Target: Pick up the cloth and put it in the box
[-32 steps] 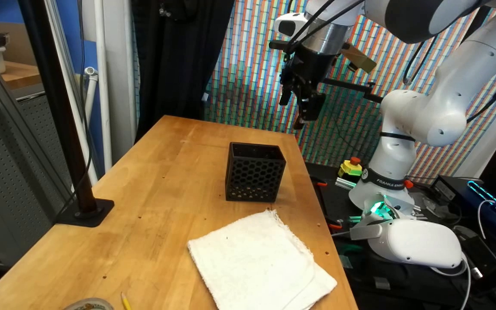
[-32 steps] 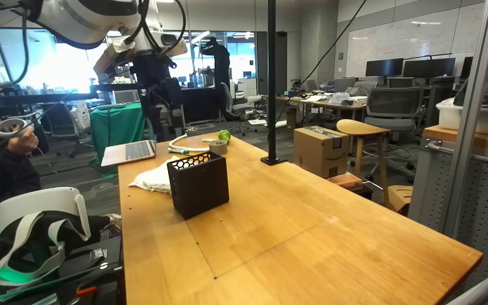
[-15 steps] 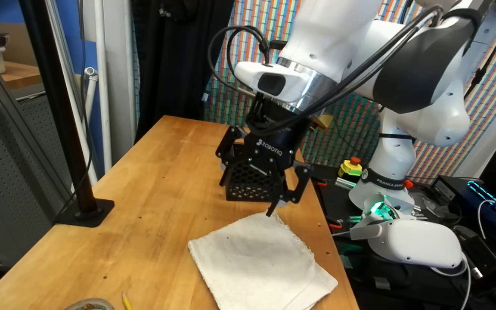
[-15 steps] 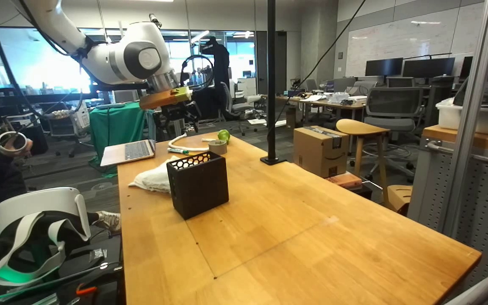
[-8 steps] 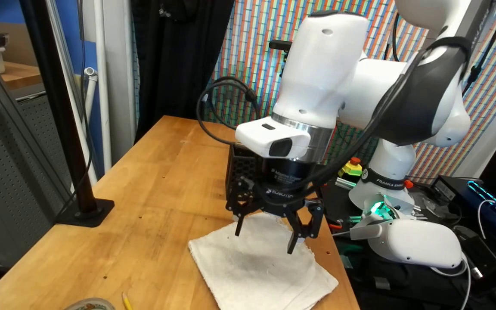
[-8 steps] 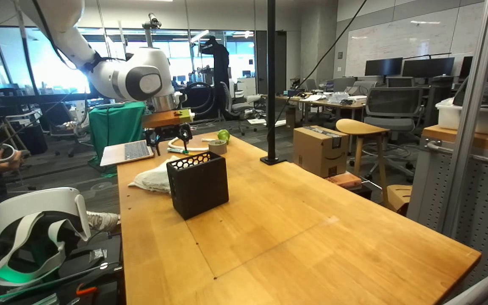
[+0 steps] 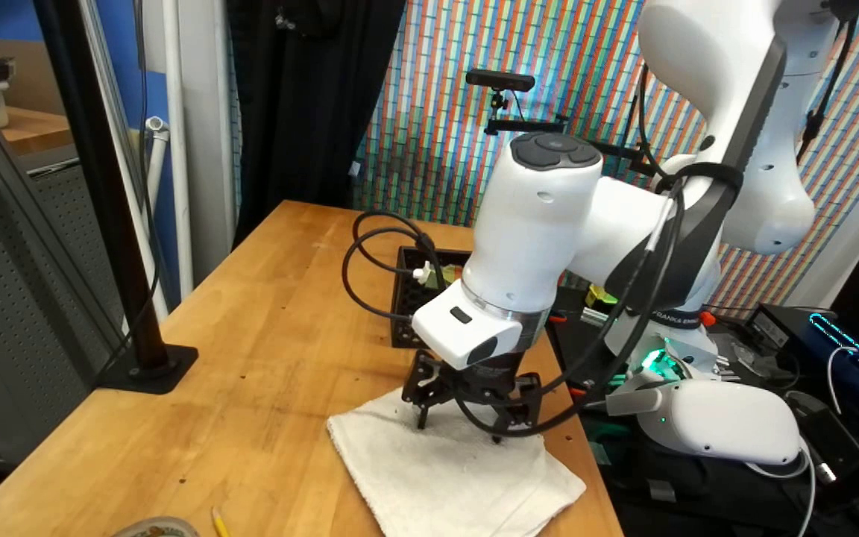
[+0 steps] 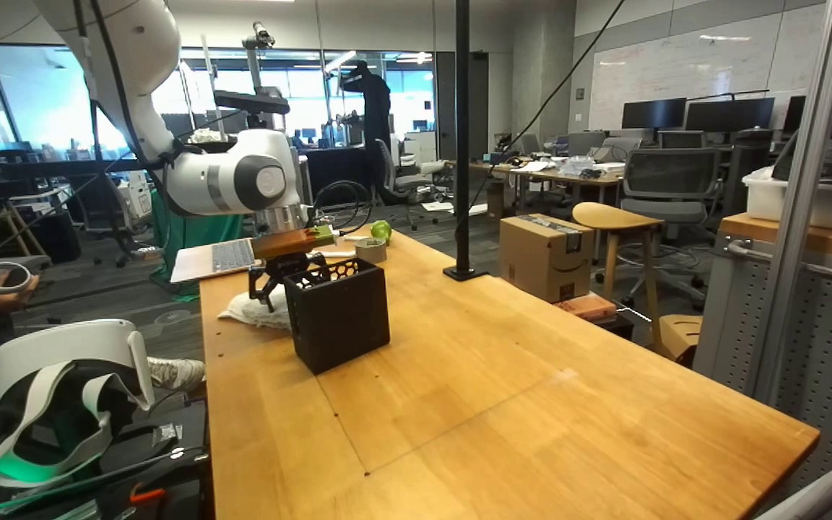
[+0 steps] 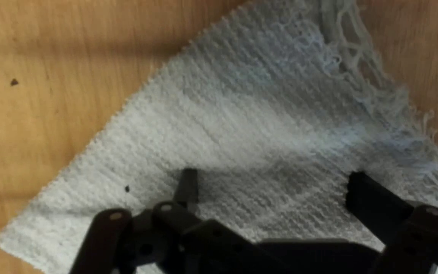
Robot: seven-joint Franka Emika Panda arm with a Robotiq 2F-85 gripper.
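Observation:
A white folded cloth (image 7: 467, 488) lies flat on the wooden table. It also shows in an exterior view (image 8: 251, 309), partly behind the box, and fills most of the wrist view (image 9: 211, 125). The black box (image 7: 405, 309) with honeycomb walls stands upright beside the cloth; its open top faces up, and it also shows in an exterior view (image 8: 344, 318). My gripper (image 7: 459, 432) is open, pointing down over the cloth near the box. In the wrist view, its fingertips (image 9: 272, 175) are wide apart with cloth below and between them. Whether they touch the cloth I cannot tell.
A black pole (image 8: 463, 180) stands on the table's far edge. A laptop (image 8: 232, 256), a tape roll (image 8: 371, 250) and a green round object (image 8: 381, 231) sit at the table end. A pencil (image 7: 218, 522) lies on the table. A white headset (image 7: 728, 421) sits beside the table.
My gripper has come down from high near the patterned wall, past the box, to just over the cloth, its fingers apart. The cloth and box have not moved.

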